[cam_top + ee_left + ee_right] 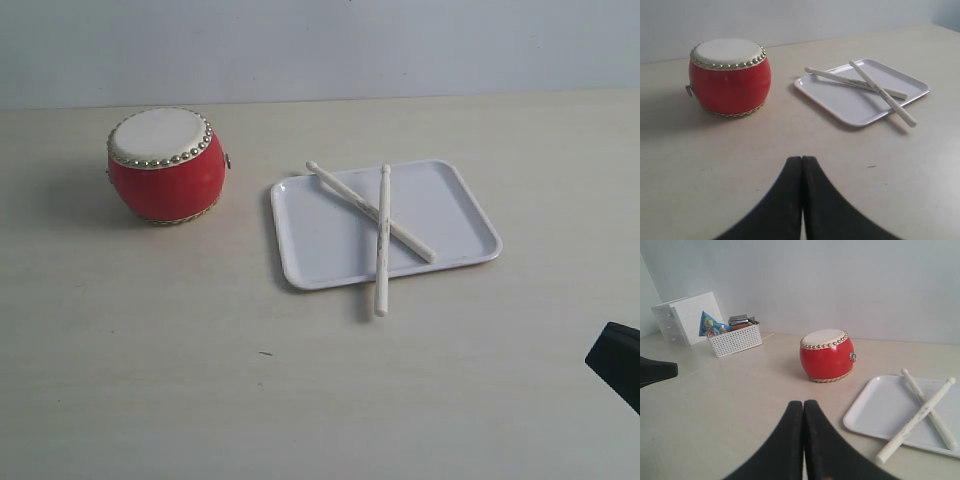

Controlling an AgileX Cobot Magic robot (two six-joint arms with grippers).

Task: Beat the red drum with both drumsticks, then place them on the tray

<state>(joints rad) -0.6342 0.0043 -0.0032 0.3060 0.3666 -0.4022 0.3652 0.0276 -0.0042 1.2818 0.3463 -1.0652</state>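
Tabletop (200,390), with only its pale surface lying between the grippers and the task's things. At the far edge, seen from the right wrist, a white mesh basket (735,340) holds packets (one blue) just beside a white drawer unit (687,315). The tray (320,240) carries both drumsticks (383,213), crossed, with one end overhanging its near rim. The red drum (166,165) stands upright to the tray's left, apart from it. Left gripper (802,167) and right gripper (803,410): jaws pressed together, holding nothing.
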